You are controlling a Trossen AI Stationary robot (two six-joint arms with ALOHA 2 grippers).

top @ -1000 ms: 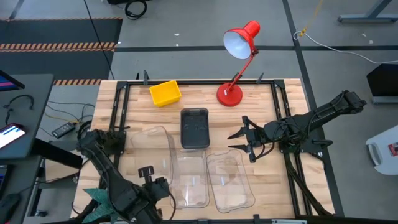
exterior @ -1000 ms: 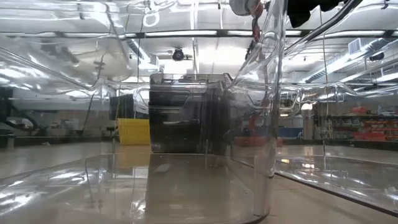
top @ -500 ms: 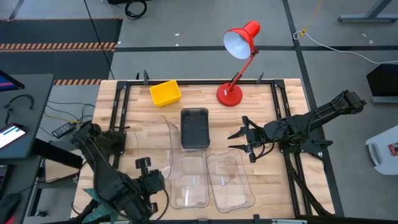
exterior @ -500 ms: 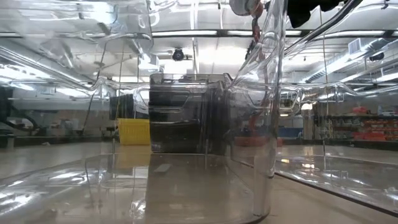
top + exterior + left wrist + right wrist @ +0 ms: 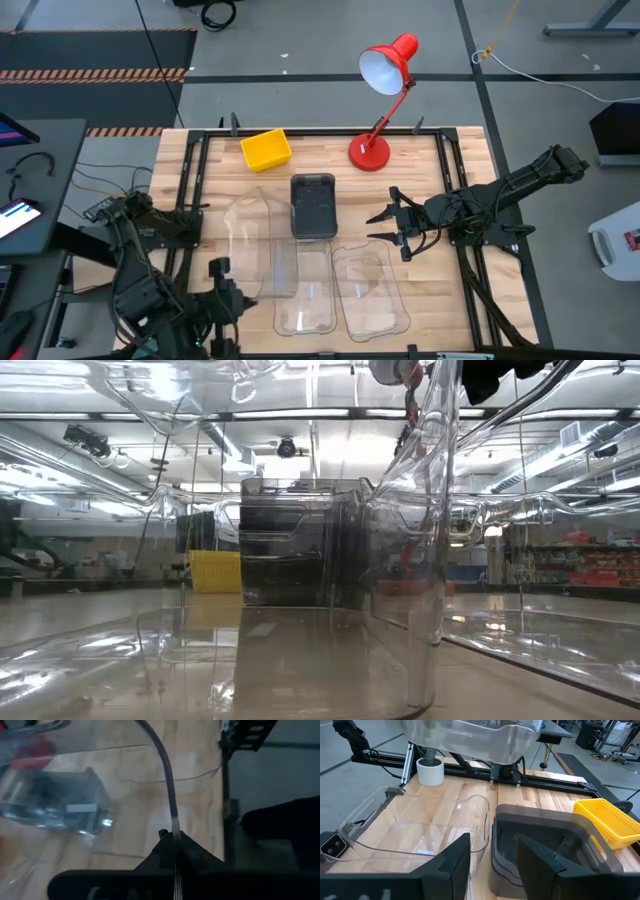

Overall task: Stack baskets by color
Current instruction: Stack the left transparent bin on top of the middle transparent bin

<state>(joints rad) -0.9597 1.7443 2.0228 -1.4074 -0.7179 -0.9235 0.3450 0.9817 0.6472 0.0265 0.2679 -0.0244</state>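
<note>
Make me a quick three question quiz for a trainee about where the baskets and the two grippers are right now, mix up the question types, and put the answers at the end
1. True or false: the left gripper is shut on the rim of a clear basket and holds it tilted above the table.
2. Multiple choice: what lies nearest the red lamp's base?
A. the yellow basket
B. the smoky-grey basket
C. the two clear baskets lying flat
3. Fill in: the right gripper hovers with its jaws ____, holding nothing, beside the smoky-grey basket.

Key: 1 true; 2 B; 3 open.
</note>
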